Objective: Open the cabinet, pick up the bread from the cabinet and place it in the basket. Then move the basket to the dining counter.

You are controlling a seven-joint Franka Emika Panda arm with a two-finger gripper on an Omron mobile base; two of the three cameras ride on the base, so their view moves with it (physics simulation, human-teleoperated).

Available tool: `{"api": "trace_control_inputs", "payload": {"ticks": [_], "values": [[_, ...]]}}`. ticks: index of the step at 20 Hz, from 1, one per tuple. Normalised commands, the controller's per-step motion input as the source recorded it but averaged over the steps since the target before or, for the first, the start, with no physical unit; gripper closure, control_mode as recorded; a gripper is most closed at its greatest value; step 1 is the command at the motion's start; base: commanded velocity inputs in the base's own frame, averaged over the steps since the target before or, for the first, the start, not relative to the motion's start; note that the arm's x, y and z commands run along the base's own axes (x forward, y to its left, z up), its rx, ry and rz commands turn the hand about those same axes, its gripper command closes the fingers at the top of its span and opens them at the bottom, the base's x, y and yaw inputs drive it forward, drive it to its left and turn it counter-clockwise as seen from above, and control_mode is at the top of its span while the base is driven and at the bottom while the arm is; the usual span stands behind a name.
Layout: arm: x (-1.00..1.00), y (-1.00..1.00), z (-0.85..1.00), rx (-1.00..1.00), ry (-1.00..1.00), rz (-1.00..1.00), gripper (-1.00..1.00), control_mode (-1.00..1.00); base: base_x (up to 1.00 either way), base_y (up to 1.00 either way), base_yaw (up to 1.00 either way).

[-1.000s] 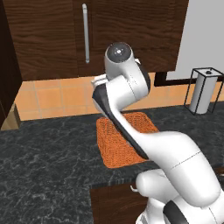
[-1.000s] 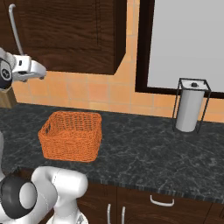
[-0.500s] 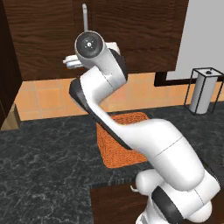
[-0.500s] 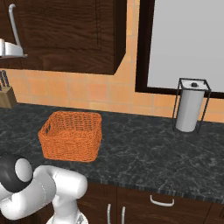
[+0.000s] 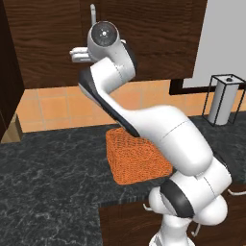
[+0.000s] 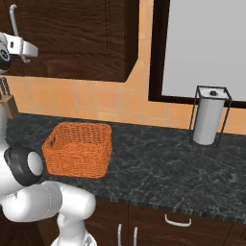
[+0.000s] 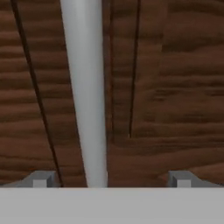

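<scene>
Up close, cabinet (image 7: 166, 87) door (dark wood-grain), black marbled countertop (image 6: 158, 168)

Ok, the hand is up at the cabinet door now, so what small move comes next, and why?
Probably ease the hand straight forward and then close it on the handle. In the hand view the fingers stand wide apart with the silver bar running between them, left of centre, and the cabinet door looks shut. A small shift to centre the bar first may help.
</scene>
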Motion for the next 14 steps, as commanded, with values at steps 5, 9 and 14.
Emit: {"api": "trace_control_inputs", "payload": {"ticks": [5, 9, 14], "values": [[0.65, 0.08, -0.06, 0.0, 0.0, 0.05, -1.0, -1.0, 0.0, 0.0, 0.0], [0.56, 0.11, -0.06, 0.0, 0.0, 0.09, -1.0, -1.0, 0.0, 0.0, 0.0], [0.2, 0.01, -0.24, 0.0, -0.15, 0.06, 1.0, -1.0, 0.0, 0.0, 0.0]]}}
